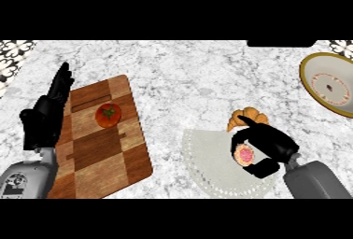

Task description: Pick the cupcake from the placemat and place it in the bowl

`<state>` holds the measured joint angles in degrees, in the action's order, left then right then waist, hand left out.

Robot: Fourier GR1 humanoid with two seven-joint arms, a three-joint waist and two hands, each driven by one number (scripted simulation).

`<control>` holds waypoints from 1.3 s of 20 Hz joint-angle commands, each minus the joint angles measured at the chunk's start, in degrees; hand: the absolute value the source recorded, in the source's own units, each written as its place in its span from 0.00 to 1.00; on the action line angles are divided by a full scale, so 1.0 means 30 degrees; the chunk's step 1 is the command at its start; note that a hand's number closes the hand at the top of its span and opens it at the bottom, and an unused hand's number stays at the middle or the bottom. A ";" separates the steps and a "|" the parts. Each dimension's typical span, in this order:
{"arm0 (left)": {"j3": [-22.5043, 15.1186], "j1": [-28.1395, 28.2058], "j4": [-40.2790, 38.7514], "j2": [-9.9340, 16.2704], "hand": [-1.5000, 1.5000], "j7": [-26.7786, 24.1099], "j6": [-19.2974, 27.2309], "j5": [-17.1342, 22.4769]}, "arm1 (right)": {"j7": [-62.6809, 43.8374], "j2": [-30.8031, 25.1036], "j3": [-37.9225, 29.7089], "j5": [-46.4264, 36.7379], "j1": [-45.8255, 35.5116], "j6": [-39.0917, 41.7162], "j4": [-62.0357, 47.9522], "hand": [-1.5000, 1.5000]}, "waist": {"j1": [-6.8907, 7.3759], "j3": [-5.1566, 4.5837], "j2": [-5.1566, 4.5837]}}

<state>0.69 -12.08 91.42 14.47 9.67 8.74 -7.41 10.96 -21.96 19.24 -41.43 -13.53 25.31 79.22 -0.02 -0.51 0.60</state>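
The cupcake [245, 154], pink-topped, sits within my right hand [270, 142], whose fingers and thumb curl round it over the right part of the pale round placemat [207, 163]. Whether it is lifted off the mat I cannot tell. The bowl [331, 83], white inside with a gold rim, stands at the far right edge, partly cut off. My left hand [47, 112] rests open at the left, fingers pointing up, over the left edge of the cutting board.
A wooden cutting board [103, 140] lies at the left with a red tomato [108, 115] on it. A croissant [247, 117] lies just beyond the placemat, touching my right hand's fingers. Marble counter [193, 79] stretches between placemat and bowl.
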 commanded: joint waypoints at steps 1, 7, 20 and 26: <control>-0.0039 0.0754 0.1408 -0.0276 0.50 0.0776 -0.0052 -0.0431 | 0.0115 0.0640 0.0033 -0.0581 0.0579 0.0278 0.0685 1.00 | 0.0036 0.0171 -0.0179; 0.1178 -0.0131 -0.0092 0.0418 0.50 -0.0162 -0.1169 0.0303 | 0.2382 0.1244 -0.0225 -0.1050 0.0444 -0.1061 -0.1457 1.00 | 0.0057 0.0172 -0.0214; 0.1142 -0.0426 0.0331 -0.0185 0.50 0.0627 -0.0721 -0.0309 | -0.1727 0.0708 0.0935 -0.1336 0.9396 -0.1679 1.1366 1.00 | -0.0272 0.0166 -0.0138; 0.1199 0.0207 -0.0393 -0.0301 0.50 -0.0498 -0.0336 -0.0773 | -0.1804 0.1641 -0.1828 0.2684 1.2143 -0.2459 1.6414 1.00 | -0.0708 0.0154 -0.0132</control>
<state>4.05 -10.66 92.16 13.77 9.07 6.77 -8.63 6.48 -17.66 18.38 -40.00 18.25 17.64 118.74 -1.30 -0.04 0.29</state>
